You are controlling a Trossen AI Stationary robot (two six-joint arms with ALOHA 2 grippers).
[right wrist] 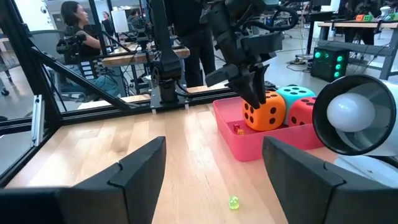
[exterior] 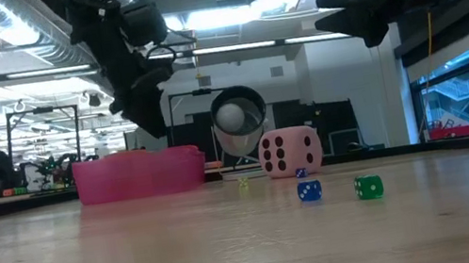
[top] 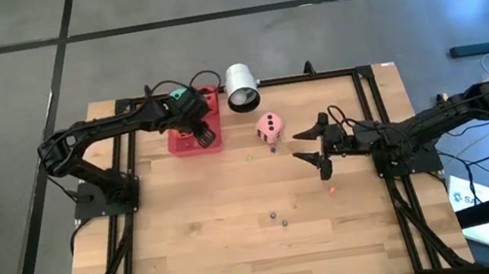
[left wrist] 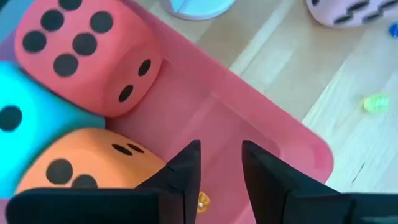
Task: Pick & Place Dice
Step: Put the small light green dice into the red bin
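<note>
A: What is seen from above?
B: A shallow pink plastic tray (top: 179, 143) is set at the far left of the wooden table (top: 203, 247), with the left gripper (top: 202, 136) held over it. A pink foam die with dark pips (top: 269, 126) is placed to the right of the tray, near a white cylinder (top: 241, 86). The right gripper (top: 310, 142) is held right of the pink die, apart from it, its fingers spread wide and empty.

A: And at table height?
B: The pink die (exterior: 290, 152) is seen resting on the table beside the tray (exterior: 139, 174); tiny blue (exterior: 309, 191) and green (exterior: 369, 187) dice lie nearer.

A: From the left wrist?
B: A red foam die (left wrist: 81, 53), an orange foam die (left wrist: 87, 162) and a teal-green foam die (left wrist: 25, 134) are packed together in the tray. The left fingers (left wrist: 186, 168) are parted a little with nothing between them.

A: From the right wrist?
B: The same three dice are seen in the tray (right wrist: 249, 140), below the left gripper (right wrist: 254, 93)
</note>
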